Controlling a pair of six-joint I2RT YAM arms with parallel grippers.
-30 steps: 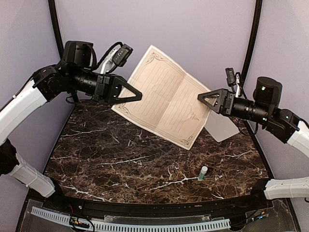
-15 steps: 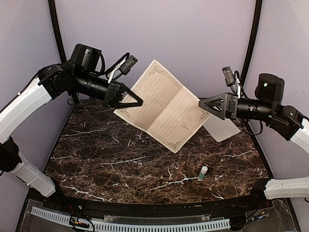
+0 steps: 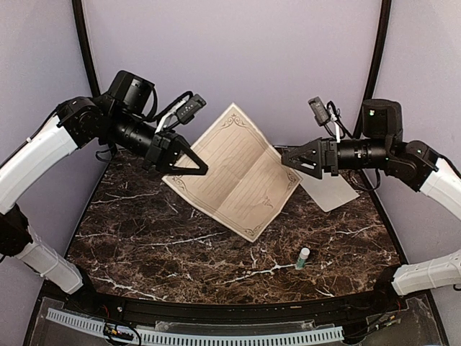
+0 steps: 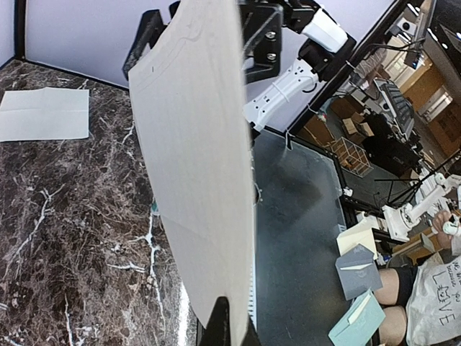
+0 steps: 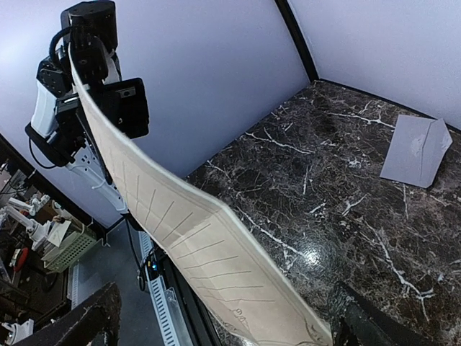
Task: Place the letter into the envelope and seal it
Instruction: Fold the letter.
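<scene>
The grey envelope (image 3: 333,192) is lying partly hidden behind the letter (image 3: 234,173), a cream, lined, creased sheet tilting above the veined marble table (image 3: 166,238). The left gripper (image 3: 204,170) is pinching its left edge. The right gripper (image 3: 287,161) is gaping wide beside its right edge.

Dark marble table (image 3: 144,231), small white-capped green tube (image 3: 303,257)

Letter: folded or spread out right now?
Spread out. In the top view the letter shows its full lined face, creased but unfolded, pinched at one edge by the fingers of the left gripper.
</scene>
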